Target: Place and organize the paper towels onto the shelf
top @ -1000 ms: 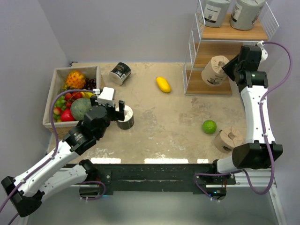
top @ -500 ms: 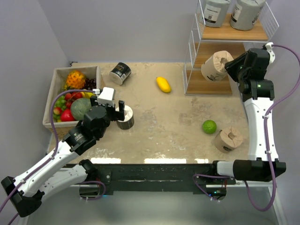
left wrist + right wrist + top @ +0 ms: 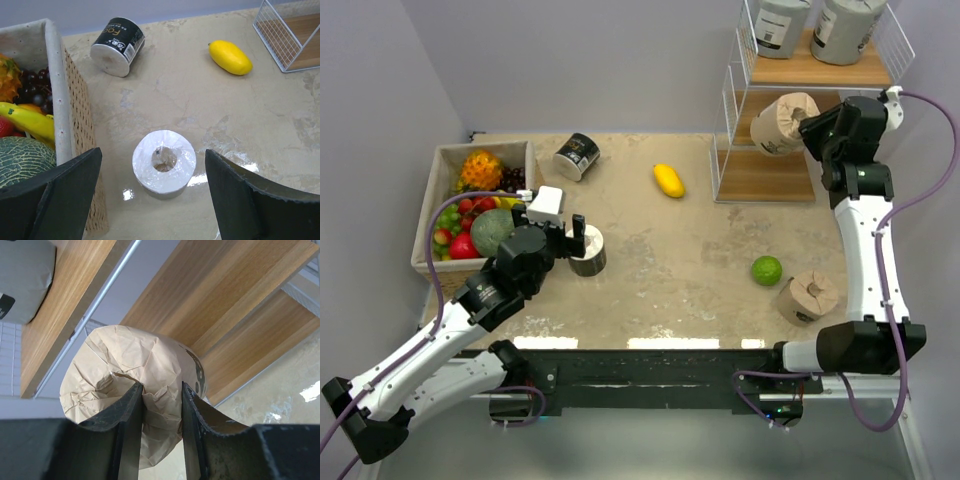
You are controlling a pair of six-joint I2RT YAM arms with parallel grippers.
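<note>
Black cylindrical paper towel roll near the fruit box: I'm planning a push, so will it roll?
Probably: the black cylindrical paper towel roll lies on its curved side, so a sideways nudge likely rolls it. Its smooth-looking wrapper may slip.

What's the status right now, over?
Right gripper shut on tan roll, raised at middle tier of the shelf. Left gripper open over upright black roll. Two grey rolls on top tier. Nothing seen blocking.

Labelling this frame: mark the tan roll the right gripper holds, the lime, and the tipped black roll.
Tan paper towel roll (image 3: 778,130): top external view, wrapped side.
Lime (image 3: 767,270): top external view, its middle.
Black paper towel roll (image 3: 120,37): left wrist view, labelled side.
</note>
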